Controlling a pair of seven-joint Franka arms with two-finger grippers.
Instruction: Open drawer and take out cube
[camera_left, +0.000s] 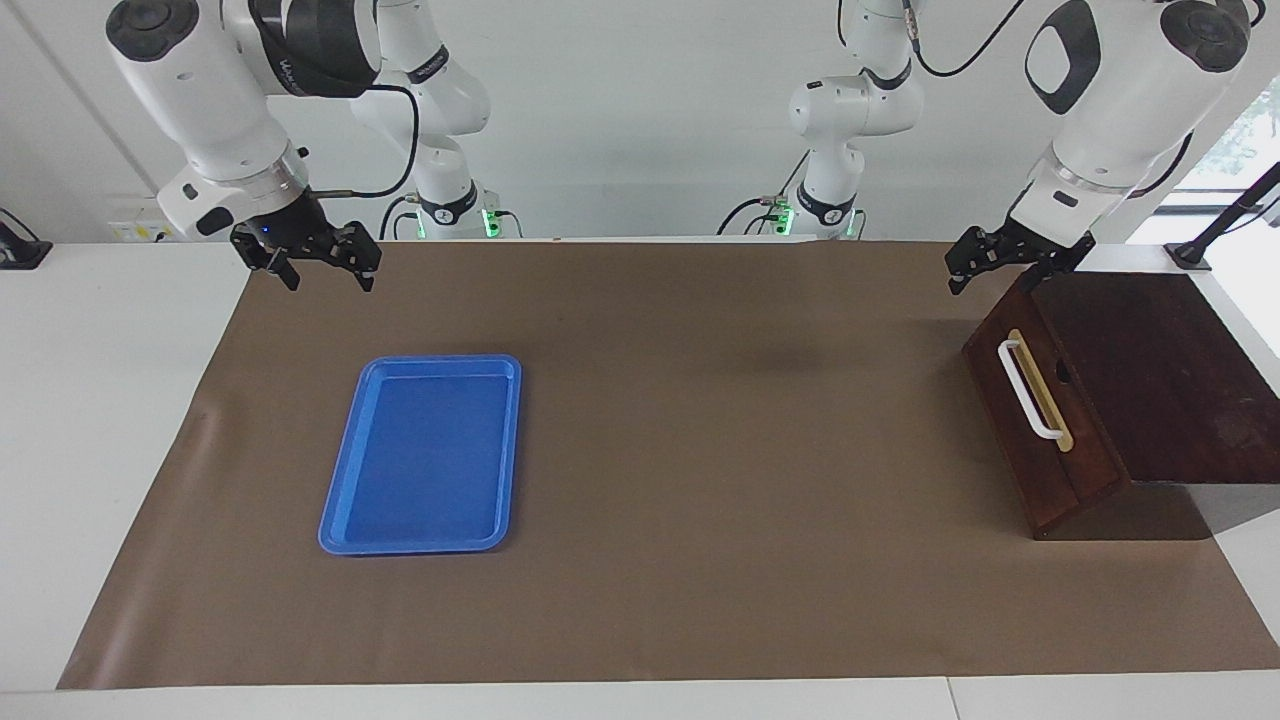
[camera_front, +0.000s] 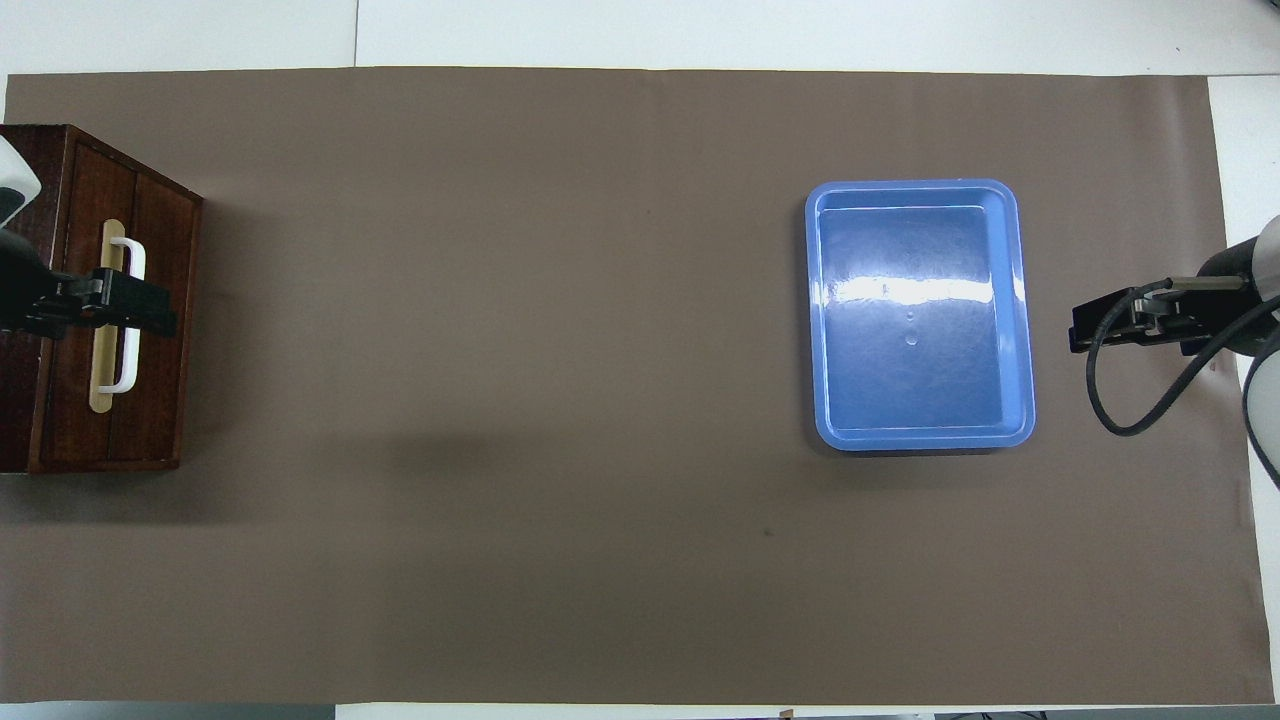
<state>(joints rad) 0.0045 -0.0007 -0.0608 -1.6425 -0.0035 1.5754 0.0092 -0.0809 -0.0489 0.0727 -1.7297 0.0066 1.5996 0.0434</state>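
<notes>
Dark reddish-brown wooden box (camera_left: 1150, 380) at the left arm's end of the table. Shut drawer (camera_left: 1040, 420), white bar handle (camera_left: 1030, 390) on a tan strip. Flat blue plastic tray (camera_left: 425, 455) toward the right arm's end, nothing inside. Left gripper (camera_left: 985, 268) raised over the box, spread wide, holding nothing. Right gripper (camera_left: 325, 270) up near the tray, likewise wide.

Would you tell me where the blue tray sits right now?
The blue tray lies flat on the brown mat toward the right arm's end of the table, well apart from the drawer at the left arm's end.
</notes>
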